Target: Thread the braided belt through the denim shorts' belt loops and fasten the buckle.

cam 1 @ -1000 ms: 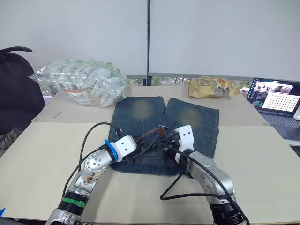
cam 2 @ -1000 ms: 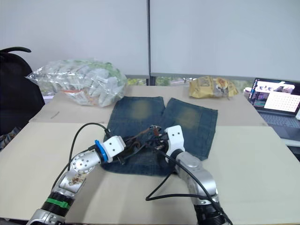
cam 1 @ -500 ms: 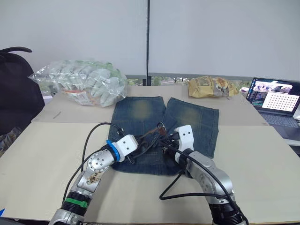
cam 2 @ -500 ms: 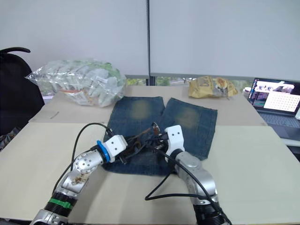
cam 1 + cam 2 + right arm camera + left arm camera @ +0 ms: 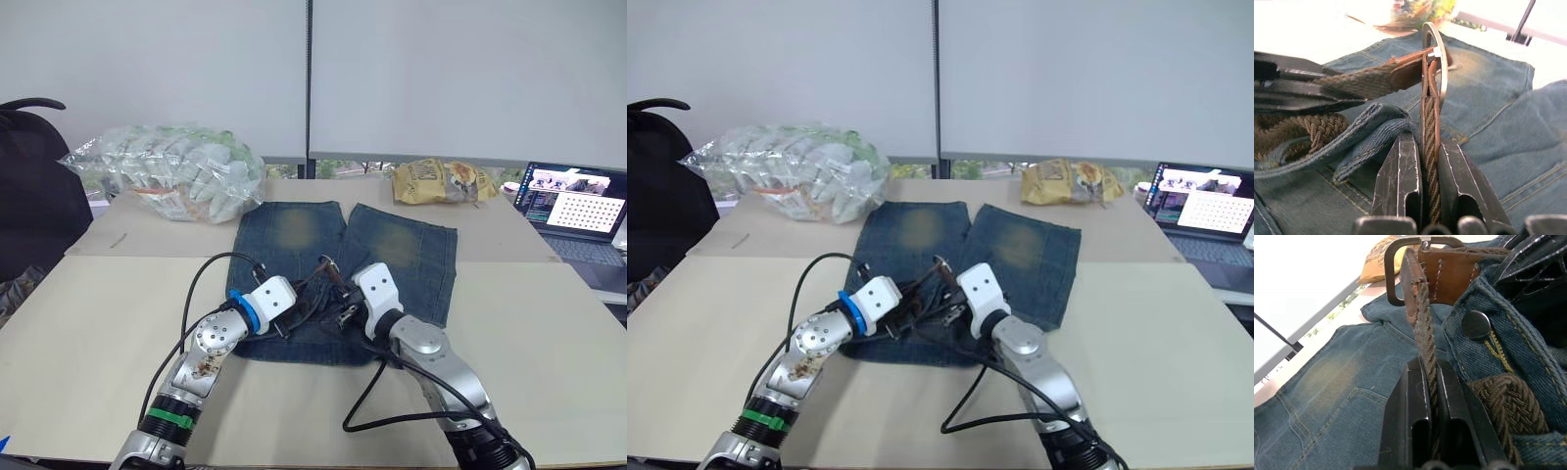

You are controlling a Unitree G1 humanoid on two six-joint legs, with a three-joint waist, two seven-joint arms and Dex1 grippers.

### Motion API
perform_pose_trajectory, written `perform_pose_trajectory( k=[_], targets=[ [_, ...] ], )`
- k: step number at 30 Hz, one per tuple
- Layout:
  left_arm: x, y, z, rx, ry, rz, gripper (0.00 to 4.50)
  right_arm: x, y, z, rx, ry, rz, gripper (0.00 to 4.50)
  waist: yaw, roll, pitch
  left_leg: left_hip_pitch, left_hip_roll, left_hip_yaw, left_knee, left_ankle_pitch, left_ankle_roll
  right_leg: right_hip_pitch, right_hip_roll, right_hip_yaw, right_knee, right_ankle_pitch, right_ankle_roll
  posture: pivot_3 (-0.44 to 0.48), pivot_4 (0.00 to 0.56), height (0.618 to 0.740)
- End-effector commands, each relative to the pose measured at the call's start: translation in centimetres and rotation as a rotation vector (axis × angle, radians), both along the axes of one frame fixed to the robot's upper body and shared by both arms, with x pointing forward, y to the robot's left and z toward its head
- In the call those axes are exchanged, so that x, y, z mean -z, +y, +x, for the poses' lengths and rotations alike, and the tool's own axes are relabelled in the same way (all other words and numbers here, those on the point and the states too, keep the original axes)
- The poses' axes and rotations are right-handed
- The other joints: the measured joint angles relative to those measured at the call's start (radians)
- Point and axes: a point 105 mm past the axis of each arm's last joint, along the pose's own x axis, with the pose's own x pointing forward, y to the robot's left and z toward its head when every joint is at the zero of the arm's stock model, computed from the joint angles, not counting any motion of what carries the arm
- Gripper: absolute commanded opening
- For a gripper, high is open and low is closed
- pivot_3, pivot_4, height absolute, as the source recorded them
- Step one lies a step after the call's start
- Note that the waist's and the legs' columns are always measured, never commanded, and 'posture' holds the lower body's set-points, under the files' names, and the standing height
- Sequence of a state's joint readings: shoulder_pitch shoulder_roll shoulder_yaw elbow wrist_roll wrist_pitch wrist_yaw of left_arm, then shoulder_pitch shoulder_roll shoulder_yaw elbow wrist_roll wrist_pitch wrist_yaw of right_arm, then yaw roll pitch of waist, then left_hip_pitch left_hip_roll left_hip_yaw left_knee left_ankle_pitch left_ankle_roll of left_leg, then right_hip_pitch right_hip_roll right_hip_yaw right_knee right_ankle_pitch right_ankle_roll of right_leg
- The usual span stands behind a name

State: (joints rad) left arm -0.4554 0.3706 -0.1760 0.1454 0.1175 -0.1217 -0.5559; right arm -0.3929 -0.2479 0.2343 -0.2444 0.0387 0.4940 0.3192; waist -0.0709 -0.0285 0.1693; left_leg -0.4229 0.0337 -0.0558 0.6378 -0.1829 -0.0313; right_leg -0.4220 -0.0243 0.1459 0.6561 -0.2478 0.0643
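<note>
Arms bent inward over denim shorts (image 5: 392,245); left tool (image 5: 1432,396), right tool (image 5: 1429,166) pinching braided belt (image 5: 1430,122)

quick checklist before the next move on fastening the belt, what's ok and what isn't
1. Left gripper shut on the braided belt: ok.
2. Right gripper shut on the belt below the buckle: ok.
3. Buckle lifted off the denim shorts, between both grippers: ok.
4. Belt lying along the waistband: ok; whether it passes every one of the belt loops: cannot tell.
5. Prong seated in the braid: cannot tell.
6. Shorts flat on the table, legs spread: ok.
</note>
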Motion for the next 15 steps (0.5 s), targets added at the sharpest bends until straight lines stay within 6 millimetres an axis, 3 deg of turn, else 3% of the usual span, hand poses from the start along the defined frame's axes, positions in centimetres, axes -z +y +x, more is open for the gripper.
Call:
perform_pose_trajectory(
  k=[1, 6, 15],
  targets=[
    [-0.7, -0.3, 0.0, -0.009, -0.022, -0.007, 0.00, -2.0, 0.6, -0.4, -0.028, -0.130, -0.016, 0.06, 0.000, 0.000, 0.000, 0.000, 0.000, 0.000, 0.000, 0.000, 0.000, 0.000, 0.000, 0.000, 0.000, 0.000, 0.000, 0.000, 0.150, 0.740],
    [-0.8, -0.4, 0.0, -0.005, -0.025, -0.014, 0.00, -1.2, 0.6, -0.5, -0.059, -0.196, -0.162, 0.06, 0.001, 0.000, 0.000, 0.000, 0.000, 0.000, 0.000, 0.000, 0.000, 0.000, 0.000, 0.000, 0.000, 0.000, 0.000, 0.000, 0.150, 0.740],
    [-0.8, -2.4, -1.2, 0.071, -0.045, -0.032, 0.00, 0.6, 2.4, -2.1, -0.270, -0.324, -0.435, 0.06, -0.001, 0.000, 0.000, 0.000, 0.000, 0.000, 0.000, 0.000, 0.000, 0.000, 0.000, 0.000, 0.000, 0.000, 0.000, 0.000, 0.150, 0.740]
  ],
)
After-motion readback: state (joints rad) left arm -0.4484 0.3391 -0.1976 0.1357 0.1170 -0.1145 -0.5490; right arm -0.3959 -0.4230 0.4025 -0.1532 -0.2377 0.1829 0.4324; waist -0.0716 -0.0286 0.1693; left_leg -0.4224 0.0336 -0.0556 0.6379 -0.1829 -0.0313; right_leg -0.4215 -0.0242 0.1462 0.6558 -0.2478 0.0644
